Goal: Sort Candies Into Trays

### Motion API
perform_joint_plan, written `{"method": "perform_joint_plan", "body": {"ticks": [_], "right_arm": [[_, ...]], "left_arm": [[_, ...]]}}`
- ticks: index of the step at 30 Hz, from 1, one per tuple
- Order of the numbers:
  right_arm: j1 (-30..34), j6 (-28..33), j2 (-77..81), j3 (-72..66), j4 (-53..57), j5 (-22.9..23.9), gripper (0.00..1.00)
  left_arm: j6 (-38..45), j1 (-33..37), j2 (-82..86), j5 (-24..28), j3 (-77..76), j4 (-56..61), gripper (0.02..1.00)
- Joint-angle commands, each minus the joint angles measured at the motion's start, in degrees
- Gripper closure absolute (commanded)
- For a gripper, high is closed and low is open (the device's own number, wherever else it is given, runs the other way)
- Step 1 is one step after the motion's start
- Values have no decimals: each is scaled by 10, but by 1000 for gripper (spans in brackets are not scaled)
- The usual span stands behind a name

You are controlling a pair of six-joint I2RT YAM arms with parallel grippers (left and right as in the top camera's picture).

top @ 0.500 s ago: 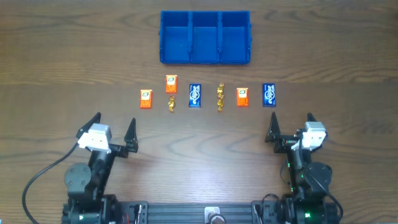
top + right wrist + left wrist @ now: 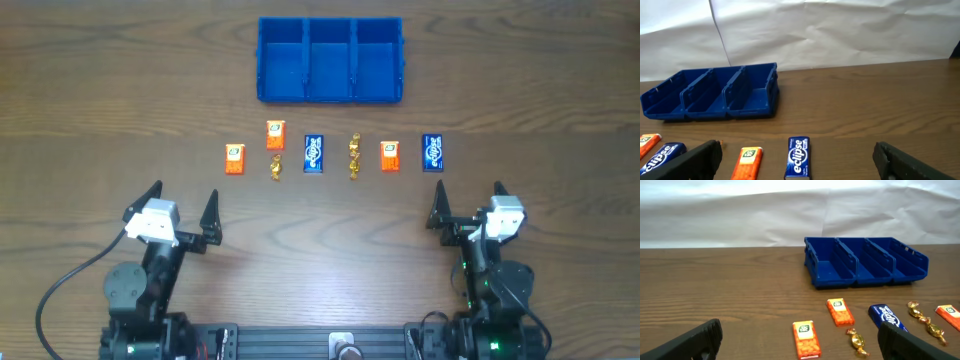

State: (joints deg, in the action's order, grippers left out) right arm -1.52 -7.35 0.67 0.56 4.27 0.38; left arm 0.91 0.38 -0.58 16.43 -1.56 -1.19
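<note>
A blue tray (image 2: 330, 88) with three compartments stands at the far middle of the table, all compartments bare. In front of it lies a row of candies: three orange boxes (image 2: 234, 159) (image 2: 275, 134) (image 2: 390, 156), two blue packs (image 2: 314, 153) (image 2: 433, 152) and gold-wrapped sweets (image 2: 276, 166) (image 2: 354, 158). My left gripper (image 2: 180, 208) stands open near the front left, well short of the row. My right gripper (image 2: 468, 200) stands open at the front right, just short of the right blue pack (image 2: 797, 157). Neither holds anything.
The wooden table (image 2: 100, 90) stretches wide on both sides of the tray. A white backdrop (image 2: 740, 215) rises behind the far edge. A black cable (image 2: 60, 290) loops by the left arm's base.
</note>
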Motion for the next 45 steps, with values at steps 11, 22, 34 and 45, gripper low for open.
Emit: {"method": "perform_joint_plan", "body": {"ticks": [11, 22, 34, 45], "right_arm": [[2, 4, -5, -1, 4, -1, 1], [2, 3, -5, -1, 4, -1, 1], [2, 3, -5, -1, 4, -1, 1], [2, 3, -5, -1, 4, -1, 1]], "left_arm": [[0, 3, 3, 10, 13, -16, 20], [0, 3, 3, 10, 13, -16, 20], [0, 3, 3, 10, 13, -16, 20], [-23, -7, -95, 10, -89, -37, 20]]}}
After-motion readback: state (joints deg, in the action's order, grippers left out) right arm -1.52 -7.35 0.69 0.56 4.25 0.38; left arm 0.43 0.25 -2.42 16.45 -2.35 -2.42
